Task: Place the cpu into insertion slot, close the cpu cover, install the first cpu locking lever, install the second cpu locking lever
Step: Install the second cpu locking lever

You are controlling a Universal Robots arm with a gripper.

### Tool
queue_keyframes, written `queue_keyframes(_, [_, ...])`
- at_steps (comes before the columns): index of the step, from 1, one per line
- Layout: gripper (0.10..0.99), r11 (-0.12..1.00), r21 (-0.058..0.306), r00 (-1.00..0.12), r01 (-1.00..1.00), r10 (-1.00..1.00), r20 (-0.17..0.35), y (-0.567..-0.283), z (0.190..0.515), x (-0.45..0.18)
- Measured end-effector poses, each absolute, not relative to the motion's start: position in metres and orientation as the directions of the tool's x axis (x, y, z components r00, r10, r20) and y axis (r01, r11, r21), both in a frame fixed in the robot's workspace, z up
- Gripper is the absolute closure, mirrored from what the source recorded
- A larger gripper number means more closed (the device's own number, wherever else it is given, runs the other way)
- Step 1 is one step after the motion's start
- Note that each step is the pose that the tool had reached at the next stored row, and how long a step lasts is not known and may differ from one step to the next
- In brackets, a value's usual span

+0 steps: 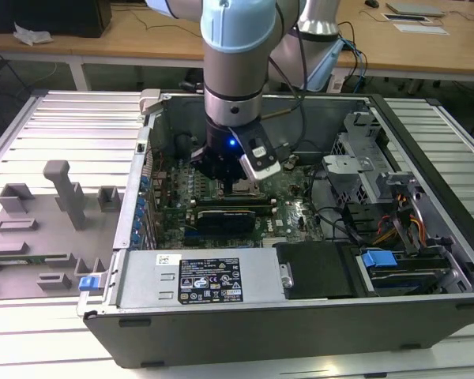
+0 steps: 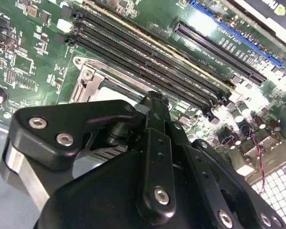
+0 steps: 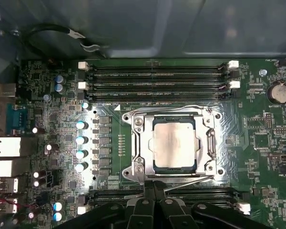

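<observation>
Jaws were pressed together, holding nothing; gripper (image 3: 155,187) sat at the cover's (image 3: 209,143) edge nearest it. Cpu (image 3: 174,147) lay in the slot (image 3: 174,168), cover shut over it. Memory slots (image 3: 157,81) flanked the socket on two sides, close.

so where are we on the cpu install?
Done, by the look of it: the cpu sits in the insertion slot, and the cpu cover lies flat around it in the first wrist view. In hand: the gripper is down at the socket's edge by a thin lever wire. Whether either locking lever is latched can't be told.
</observation>
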State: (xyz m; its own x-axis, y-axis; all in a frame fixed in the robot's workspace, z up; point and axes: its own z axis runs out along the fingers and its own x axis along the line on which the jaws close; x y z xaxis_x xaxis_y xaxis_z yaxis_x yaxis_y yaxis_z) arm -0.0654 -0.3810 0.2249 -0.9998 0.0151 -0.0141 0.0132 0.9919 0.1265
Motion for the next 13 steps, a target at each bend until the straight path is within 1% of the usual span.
queue_keyframes(5, [0.980, 0.985, 0.174, -1.000, 0.013, 0.016, -0.015, -0.396, 0.223, -0.068])
queue_keyframes(6, [0.980, 0.981, 0.192, -1.000, 0.013, 0.016, -0.015, -0.397, 0.222, -0.069])
queue_keyframes(9, [0.980, 0.973, 0.230, -1.000, 0.013, 0.016, -0.015, -0.399, 0.220, -0.073])
queue_keyframes(13, [0.980, 0.968, 0.251, -1.000, 0.012, 0.017, -0.015, -0.402, 0.215, -0.077])
